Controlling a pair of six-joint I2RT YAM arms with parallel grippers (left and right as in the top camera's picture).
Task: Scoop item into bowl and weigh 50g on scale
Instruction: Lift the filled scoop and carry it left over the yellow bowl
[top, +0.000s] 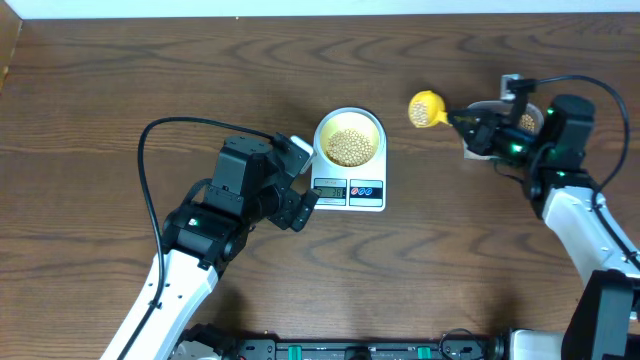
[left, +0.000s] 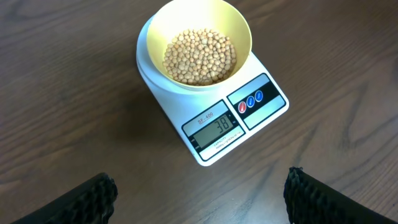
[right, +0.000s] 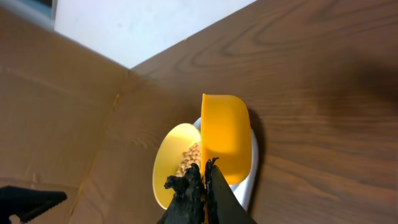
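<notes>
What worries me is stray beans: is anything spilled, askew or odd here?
Nothing stands out. The bowl of beans sits upright on the scale, the scoop in the right gripper carries its load, and none lie loose on the table.

Black arms (top: 235, 190), white lower links (top: 170, 290), looping black cables (top: 145, 170), green lights (top: 513, 150)

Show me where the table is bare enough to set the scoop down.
Bare wood: between the scale and the right gripper, on the near side of the scoop; the far-left corner beyond the left arm's cable; the strip in front of the scale. Crowded: the scale's left side, by the left gripper, and around the container under the right arm.
</notes>
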